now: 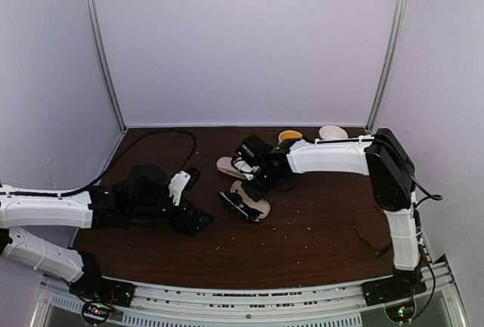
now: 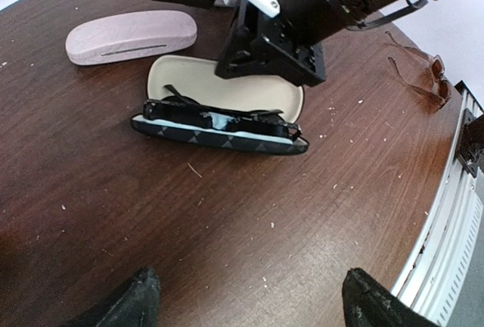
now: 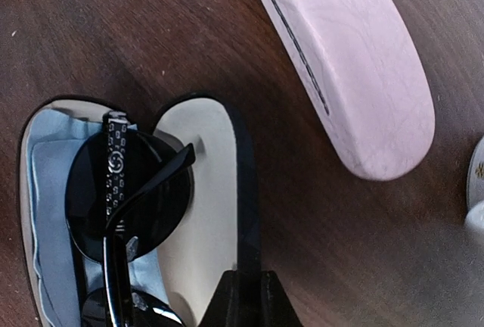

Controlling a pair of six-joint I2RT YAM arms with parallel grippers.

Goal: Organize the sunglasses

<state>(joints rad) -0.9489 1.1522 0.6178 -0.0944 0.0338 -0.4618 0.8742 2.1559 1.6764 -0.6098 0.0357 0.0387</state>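
Note:
Black sunglasses (image 3: 121, 191) with dark round lenses lie folded on a light-blue cloth (image 3: 45, 168) inside an open black case (image 2: 219, 136) with a cream lining. My right gripper (image 3: 248, 289) is shut on the rim of the case lid (image 3: 246, 191), one finger on each side of it. From above, the case (image 1: 246, 204) sits mid-table under the right gripper (image 1: 255, 187). A translucent pink-red pair (image 2: 417, 77) lies on the wood to the right. My left gripper (image 2: 249, 289) hangs open over bare wood, to the left of the case, holding nothing.
A shut pink case (image 3: 348, 70) lies just beyond the black one, and shows as (image 1: 228, 166) from above. An orange round object (image 1: 290, 135) and a white one (image 1: 333, 132) sit at the back wall. The table's metal front rail (image 2: 454, 221) is along the front.

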